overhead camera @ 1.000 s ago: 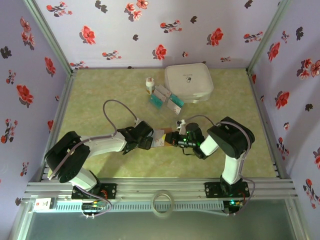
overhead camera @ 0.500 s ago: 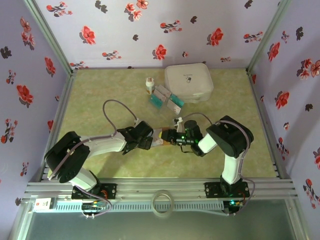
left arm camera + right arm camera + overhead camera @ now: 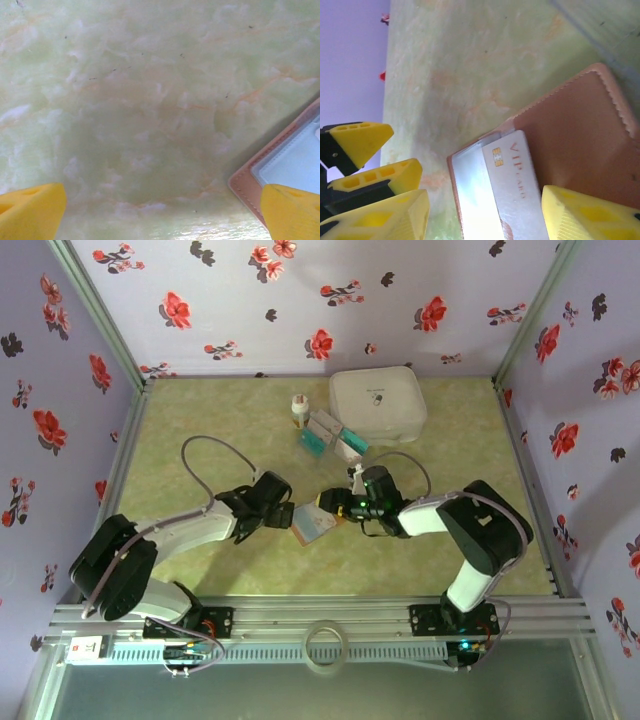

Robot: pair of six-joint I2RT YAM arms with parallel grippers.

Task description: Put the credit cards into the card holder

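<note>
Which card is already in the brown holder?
The white VIP card with the gold chip, in the open card holder; the other cards sit by the white case.

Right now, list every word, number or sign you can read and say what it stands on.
"VIP": on the white chip card in the card holder.
Smaller line beneath it: too blurred to read.
Mark on the white zip case: too small to read.
Label on the small bottle: too small.

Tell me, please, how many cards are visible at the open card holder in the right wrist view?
1: a white VIP card with a chip lies on the inner face of the open card holder. More may be hidden under it.
</note>
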